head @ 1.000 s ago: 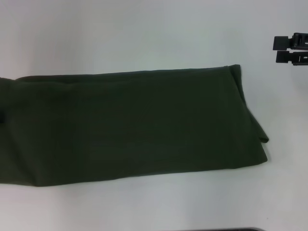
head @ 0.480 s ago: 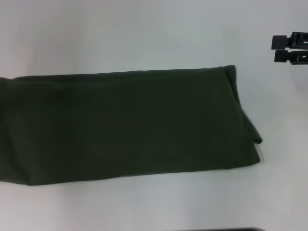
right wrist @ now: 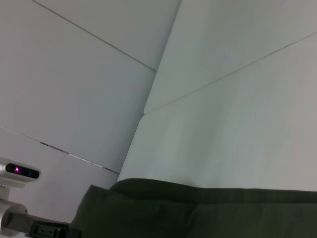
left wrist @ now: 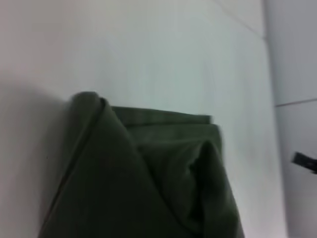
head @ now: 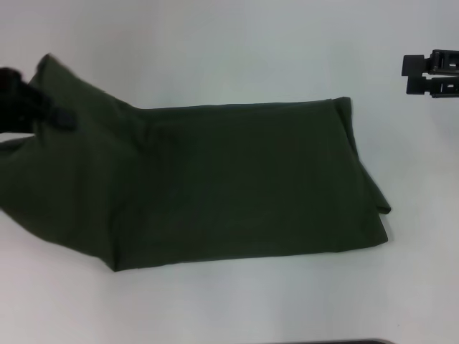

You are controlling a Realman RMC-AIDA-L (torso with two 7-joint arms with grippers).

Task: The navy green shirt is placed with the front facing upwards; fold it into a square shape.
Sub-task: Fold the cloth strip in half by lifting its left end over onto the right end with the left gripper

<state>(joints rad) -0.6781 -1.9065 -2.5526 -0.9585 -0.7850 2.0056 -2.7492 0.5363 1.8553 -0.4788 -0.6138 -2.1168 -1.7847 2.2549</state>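
Note:
The navy green shirt [head: 244,179] lies on the white table as a long folded band, plain side up, with no lettering or collar showing. My left gripper [head: 59,115] is at the far left, shut on the band's left end, which it holds raised off the table and pulled inward. In the left wrist view the held cloth [left wrist: 148,188] hangs in folds just below the camera. My right gripper [head: 413,74] hovers beyond the shirt's right end, apart from the cloth, its fingers open and holding nothing. The shirt's edge [right wrist: 198,213] crosses the right wrist view.
Bare white table [head: 215,50] surrounds the shirt behind, in front and to the right. A dark strip [head: 337,342] shows at the near edge of the head view. Seams between table panels [right wrist: 148,109] run across the right wrist view.
The left gripper has come into view and lifted the shirt's left end, drawing it up and rightward. The flat band is now shorter on the left. The right gripper has stayed put.

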